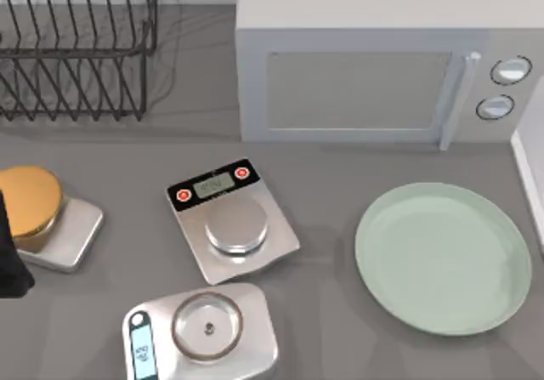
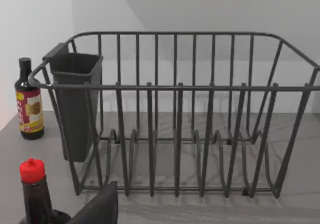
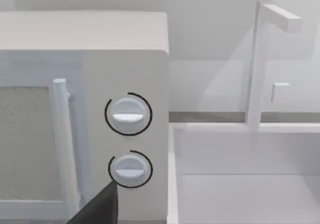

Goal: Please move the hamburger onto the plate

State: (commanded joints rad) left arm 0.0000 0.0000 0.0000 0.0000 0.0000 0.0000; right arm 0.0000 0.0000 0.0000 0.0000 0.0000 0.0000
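Plate [image 1: 442, 257] sat bare near bench's right edge; hamburger on a scale at left edge. Left claw [image 1: 10, 252] at left edge, opening untellable; golden dome [image 1: 30, 200] is the hamburger's bun.

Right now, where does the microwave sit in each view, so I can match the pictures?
Top view: the microwave stands at the back, right of centre, behind the plate.
Left wrist view: this camera faces the dish rack instead.
Right wrist view: the microwave's dial end, door handle beside it.
Shared landmark: the upper dial, above a second one.
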